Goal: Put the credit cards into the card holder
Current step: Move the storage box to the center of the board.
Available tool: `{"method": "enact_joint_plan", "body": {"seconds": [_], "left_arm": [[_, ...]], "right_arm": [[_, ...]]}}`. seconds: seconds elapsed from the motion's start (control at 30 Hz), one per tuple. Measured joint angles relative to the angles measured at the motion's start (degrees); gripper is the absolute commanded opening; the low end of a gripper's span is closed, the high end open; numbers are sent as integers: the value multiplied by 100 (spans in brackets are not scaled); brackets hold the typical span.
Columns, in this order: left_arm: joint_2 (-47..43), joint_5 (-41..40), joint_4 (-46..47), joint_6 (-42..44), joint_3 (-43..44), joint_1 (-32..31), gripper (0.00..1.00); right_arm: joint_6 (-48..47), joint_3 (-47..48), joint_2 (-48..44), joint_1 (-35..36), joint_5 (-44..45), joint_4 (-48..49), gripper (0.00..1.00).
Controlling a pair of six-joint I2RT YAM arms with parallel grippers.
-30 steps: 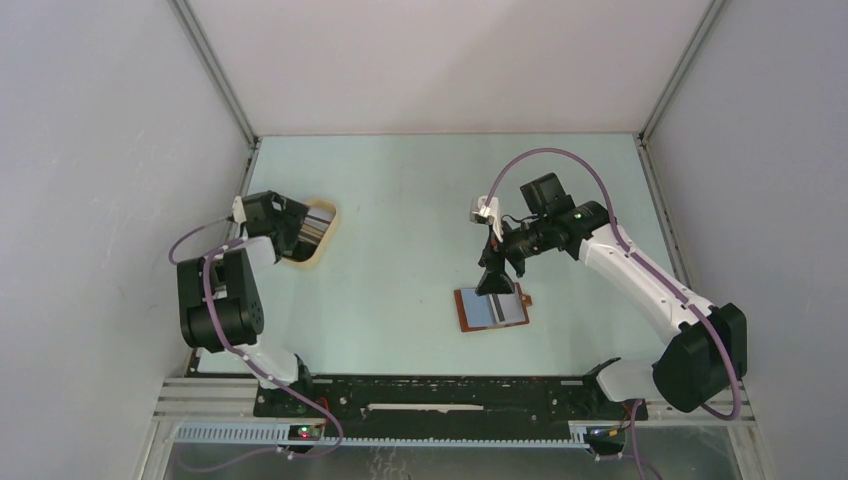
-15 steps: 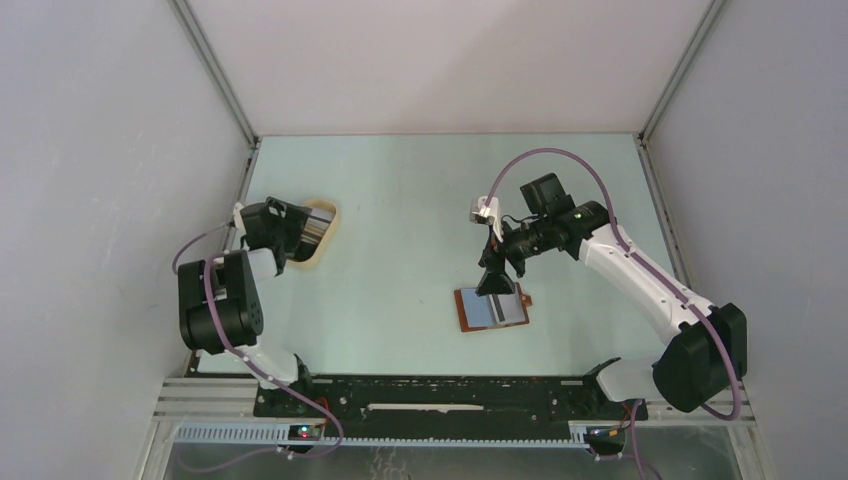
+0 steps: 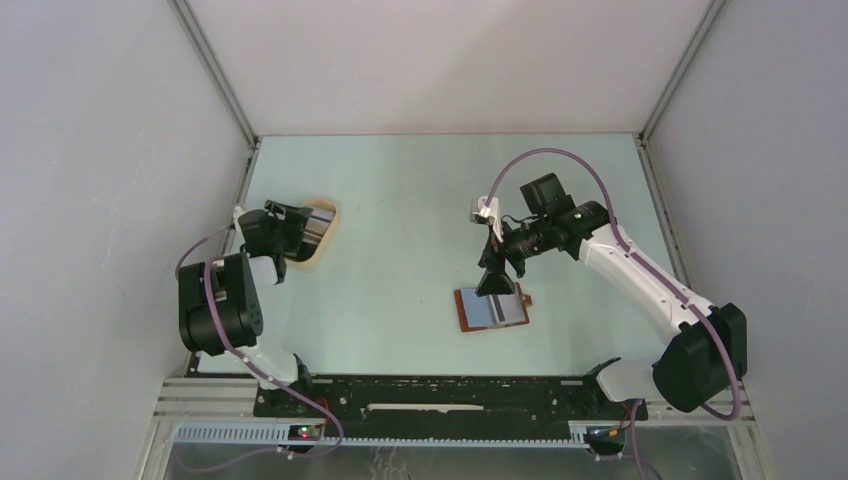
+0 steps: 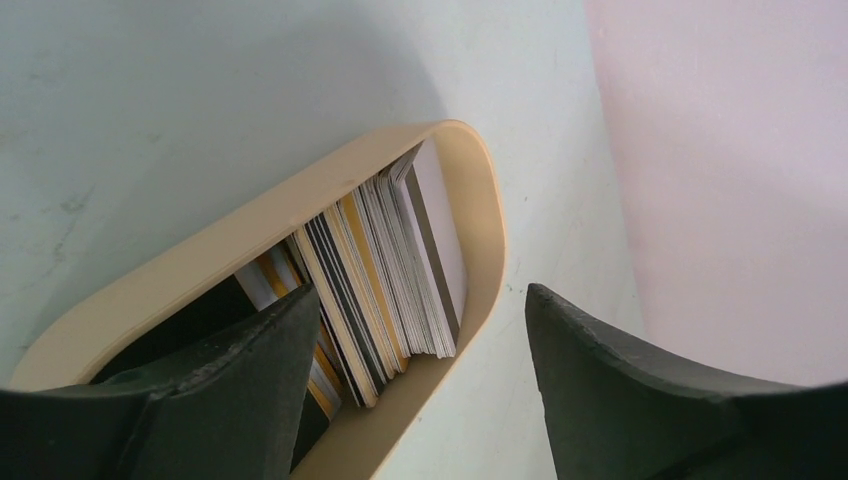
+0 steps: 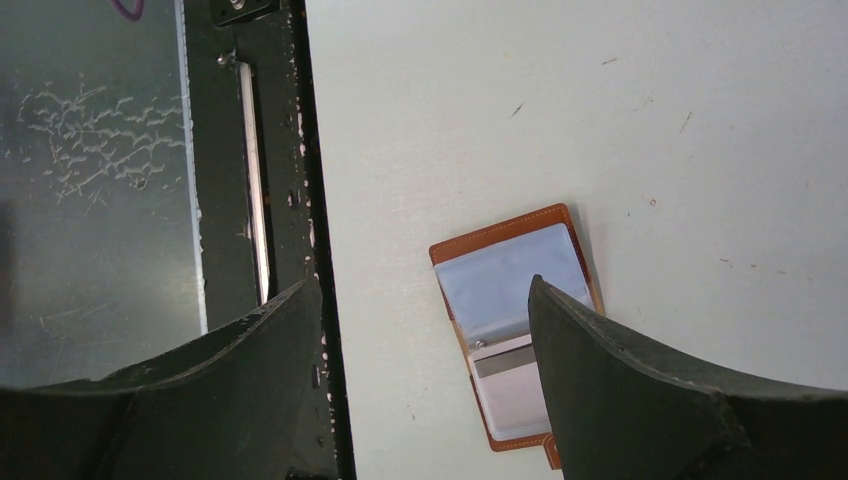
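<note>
Several credit cards (image 4: pixel 390 260) stand on edge, packed together, in an oval tan tray (image 4: pixel 490 230) at the table's left (image 3: pixel 318 255). My left gripper (image 4: pixel 420 295) hangs open low over the tray's end: one finger sits over the cards, the other outside the rim above the table. In the top view the left gripper (image 3: pixel 298 230) covers only the left part of the tray. The brown card holder (image 3: pixel 492 309) lies open and flat at centre right, clear sleeves up, with a card (image 5: pixel 515 390) in one sleeve. High up near its far edge my right gripper (image 3: pixel 496 281) hovers open and empty.
The black base rail (image 3: pixel 450 395) runs along the table's near edge and shows beside the card holder (image 5: pixel 510 270) in the right wrist view. The enclosure's left wall (image 4: pixel 720 150) stands close behind the tray.
My left gripper has shifted slightly toward the near side over the tray and its jaws have narrowed a little. The right arm and the card holder have not moved.
</note>
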Motion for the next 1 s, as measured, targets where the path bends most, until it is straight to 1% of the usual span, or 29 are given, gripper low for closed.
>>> {"method": "enact_joint_plan", "body": {"seconds": [0.1,0.2,0.67,0.8,1.0], "left_arm": [[0,116,155,-50,-35,11,68],[2,245,330,-114,-35,11,68],[245,511,568,-181,-24,48,82],[293,544,505,-181,-22,48,84],[380,619,286,-173,116,35,82]], "right_arm": [[-2,0,0,2,-2,-4,85],[-2,0,0,2,-4,-7,85],[-7,0,0,2,-22,-11,85],[-7,0,0,0,-22,-13,85],[-9,0,0,0,-42,-17,85]]}}
